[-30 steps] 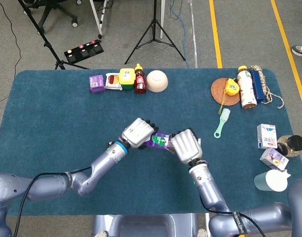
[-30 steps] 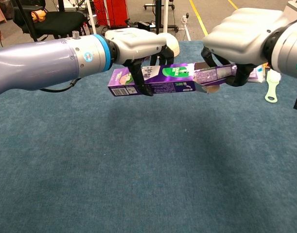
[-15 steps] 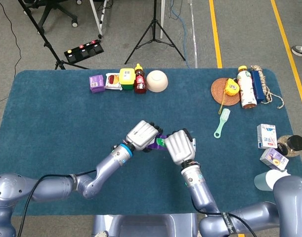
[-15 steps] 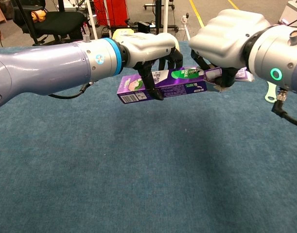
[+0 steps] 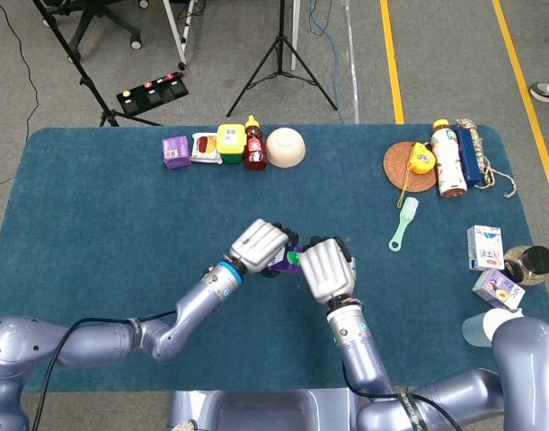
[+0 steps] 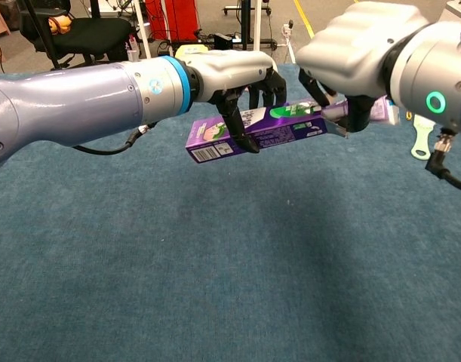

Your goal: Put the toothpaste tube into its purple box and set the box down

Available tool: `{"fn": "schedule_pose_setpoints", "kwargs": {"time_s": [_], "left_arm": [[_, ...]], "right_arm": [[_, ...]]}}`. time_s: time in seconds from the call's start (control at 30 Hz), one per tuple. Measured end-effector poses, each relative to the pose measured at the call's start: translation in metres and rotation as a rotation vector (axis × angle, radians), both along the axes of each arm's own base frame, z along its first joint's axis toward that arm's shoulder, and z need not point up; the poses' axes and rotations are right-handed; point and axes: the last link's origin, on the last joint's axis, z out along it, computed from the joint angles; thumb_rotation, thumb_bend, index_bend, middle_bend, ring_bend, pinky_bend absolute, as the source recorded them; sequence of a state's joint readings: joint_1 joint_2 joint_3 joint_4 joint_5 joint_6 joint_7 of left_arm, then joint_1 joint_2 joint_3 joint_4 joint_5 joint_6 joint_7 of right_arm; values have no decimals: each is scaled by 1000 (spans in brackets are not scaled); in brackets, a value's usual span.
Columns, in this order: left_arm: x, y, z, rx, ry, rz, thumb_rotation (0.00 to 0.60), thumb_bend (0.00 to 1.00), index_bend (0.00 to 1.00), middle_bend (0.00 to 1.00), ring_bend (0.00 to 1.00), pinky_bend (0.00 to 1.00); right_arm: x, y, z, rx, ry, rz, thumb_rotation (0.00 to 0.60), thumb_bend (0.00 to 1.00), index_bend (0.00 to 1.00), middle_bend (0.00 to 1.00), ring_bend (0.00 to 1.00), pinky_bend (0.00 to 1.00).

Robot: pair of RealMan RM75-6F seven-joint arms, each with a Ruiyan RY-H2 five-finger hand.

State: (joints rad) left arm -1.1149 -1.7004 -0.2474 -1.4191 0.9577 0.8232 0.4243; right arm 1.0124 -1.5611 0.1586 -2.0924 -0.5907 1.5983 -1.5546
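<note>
- Blue carpet covers the table (image 5: 94,224), with grey floor, one tripod (image 5: 281,54) and yellow lines beyond its far edge.
- We count one purple box (image 6: 253,132), held above the cloth near the table's centre, and one toothpaste tube (image 6: 358,111), much of its length showing past the box's open mouth.
- Our left hand (image 6: 234,72) grips the box from above, fingers wrapped over its top and front.
- Our right hand (image 6: 351,49) is closed on the tube's end, at 3 o'clock from the box.
- At 12 o'clock sits one bowl (image 5: 286,146); towards 2 o'clock, one green brush (image 5: 402,222) and one bottle (image 5: 448,160).
- From the head view both hands hide nearly all of the box; how far in the tube sits, we cannot tell.
- Compared with a second ago, the hands are closer together and less of the tube shows outside the box.
</note>
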Motion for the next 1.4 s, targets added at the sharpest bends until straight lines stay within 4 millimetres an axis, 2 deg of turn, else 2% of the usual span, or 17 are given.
{"fn": "schedule_pose_setpoints", "kwargs": {"time_s": [0.13,0.37,0.63,0.83,0.97,1.4], "left_arm": [[0,-1,-1,-49,-64,47,600,230,463,425,348,559],[3,-3,-3,-105,-176,87,600,230,471,430,348,560],[4,-4,1,-101,-300,57,600,229,471,430,348,560],[1,-2,6,-81,-404,27,600,227,471,430,348,560],[-2,1,11,-60,-476,7,600,226,471,430,348,559],[-7,5,24,8,-734,-49,600,220,471,430,347,560]], "right_arm": [[17,7,18,-19,-29,5,600,114,54,169,433,613],[43,11,62,-154,-28,64,600,122,55,171,433,601],[53,7,109,-405,-20,136,600,138,75,192,435,599],[36,-7,127,-566,45,118,600,175,112,211,440,599],[17,-20,136,-644,91,95,600,183,119,221,446,600],[-50,-53,142,-662,148,-45,600,203,134,248,469,604]]}}
